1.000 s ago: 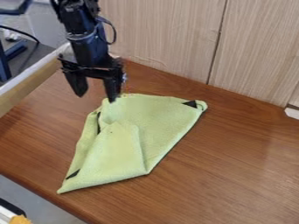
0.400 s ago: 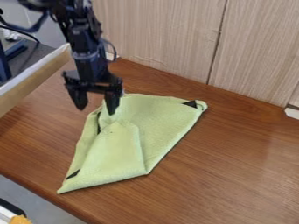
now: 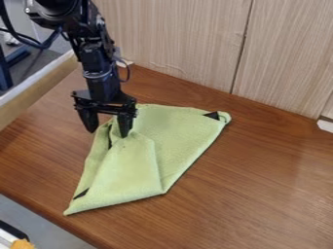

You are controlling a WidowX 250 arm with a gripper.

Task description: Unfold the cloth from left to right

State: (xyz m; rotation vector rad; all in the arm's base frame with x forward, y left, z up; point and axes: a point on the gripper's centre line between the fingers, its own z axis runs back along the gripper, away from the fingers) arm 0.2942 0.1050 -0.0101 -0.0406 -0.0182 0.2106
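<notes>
Cloth [image 3: 130,168] lies partly beneath the open end effector [image 3: 107,133]

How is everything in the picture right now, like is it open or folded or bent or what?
Green cloth: partly unfolded, with a flap still folded over and some creases.
Pincer: open, pointing down at the cloth's upper left part.
Robot arm: angled down over the table.
Wooden tabletop: flat, holding up the cloth.
</notes>
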